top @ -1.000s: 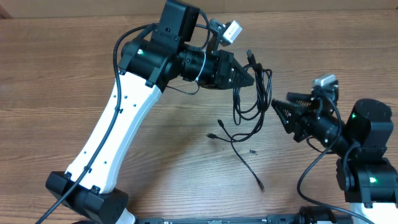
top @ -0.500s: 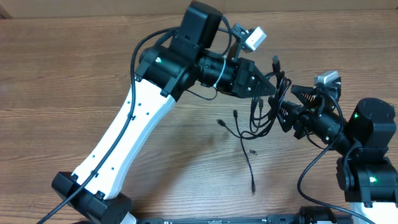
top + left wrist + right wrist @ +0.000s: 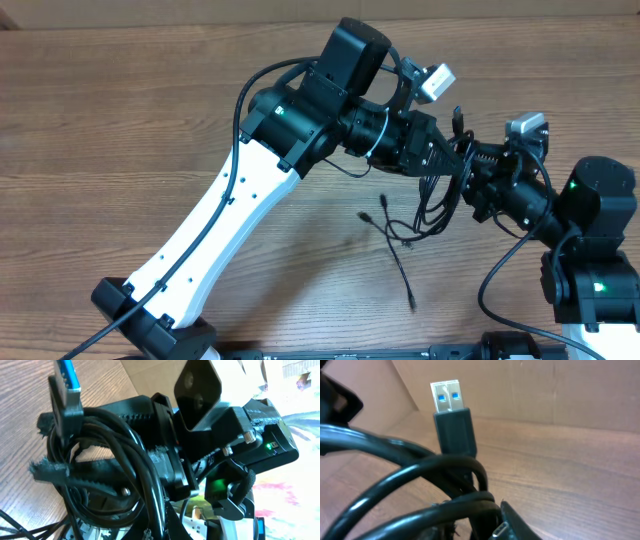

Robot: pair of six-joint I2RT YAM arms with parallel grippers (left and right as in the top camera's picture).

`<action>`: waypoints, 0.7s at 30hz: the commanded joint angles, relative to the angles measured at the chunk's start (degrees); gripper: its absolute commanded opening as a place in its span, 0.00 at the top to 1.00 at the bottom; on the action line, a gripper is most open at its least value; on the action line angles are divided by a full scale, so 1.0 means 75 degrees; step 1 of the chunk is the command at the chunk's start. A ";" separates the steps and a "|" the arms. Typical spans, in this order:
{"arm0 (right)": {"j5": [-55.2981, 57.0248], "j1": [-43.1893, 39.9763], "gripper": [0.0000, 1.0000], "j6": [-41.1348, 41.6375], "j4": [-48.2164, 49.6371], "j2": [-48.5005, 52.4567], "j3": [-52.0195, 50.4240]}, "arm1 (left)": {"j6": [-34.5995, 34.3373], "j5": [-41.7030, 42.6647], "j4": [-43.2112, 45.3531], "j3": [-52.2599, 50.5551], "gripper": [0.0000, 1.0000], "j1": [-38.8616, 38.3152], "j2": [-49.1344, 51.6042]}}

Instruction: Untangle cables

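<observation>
Looping glossy black cables (image 3: 428,215) drape onto the wood-grained table (image 3: 120,120).

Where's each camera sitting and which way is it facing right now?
Overhead: above the table, looking down on the left gripper and right gripper, close together at the cables.
Left wrist: faces the right arm; own fingers among cables.
Right wrist: looks low across the table at the USB plug; own fingertip shows.
Shared: both wrist views show that plug.
</observation>
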 commanded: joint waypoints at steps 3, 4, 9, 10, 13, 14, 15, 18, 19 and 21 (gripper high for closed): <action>-0.0169 -0.0012 0.81 -0.0082 -0.0487 -0.0012 0.0119 | -0.0087 0.0152 0.0038 0.0096 0.96 0.0242 -0.0052; -0.0271 -0.0012 0.82 -0.0160 -0.0632 -0.0009 0.0119 | -0.0085 0.0152 0.0035 0.0096 0.96 0.0388 -0.0052; -0.0670 -0.0012 0.83 -0.0300 -0.0982 -0.0017 0.0119 | -0.0087 0.0154 -0.0009 0.0096 0.96 0.0988 -0.0052; -0.0714 -0.0012 0.83 -0.0318 -0.1008 -0.0017 0.0119 | -0.0085 0.0152 -0.0029 0.0096 0.96 0.1072 -0.0052; -0.1005 -0.0012 0.83 -0.0431 -0.0997 -0.0017 0.0119 | -0.0082 0.0149 -0.0073 0.0096 0.96 0.1338 -0.0052; -0.1090 -0.0012 0.83 -0.0428 -0.0982 -0.0017 0.0119 | -0.0082 0.0152 -0.0085 0.0096 0.96 0.1428 -0.0052; -0.1134 -0.0012 0.83 -0.0425 -0.0976 -0.0017 0.0119 | -0.0082 0.0152 -0.0093 0.0096 0.96 0.1478 -0.0052; -0.1227 -0.0012 0.84 -0.0428 -0.0970 -0.0017 0.0119 | -0.0073 0.0143 -0.0146 0.0096 0.96 0.1603 -0.0052; -0.1244 -0.0015 0.84 -0.0428 -0.0970 -0.0017 0.0119 | -0.0047 0.0143 -0.0146 0.0096 0.96 0.1632 -0.0052; -0.1259 -0.0012 0.85 -0.0425 -0.0973 -0.0017 0.0122 | 0.0114 0.0012 -0.0207 0.0093 0.96 0.1679 -0.0052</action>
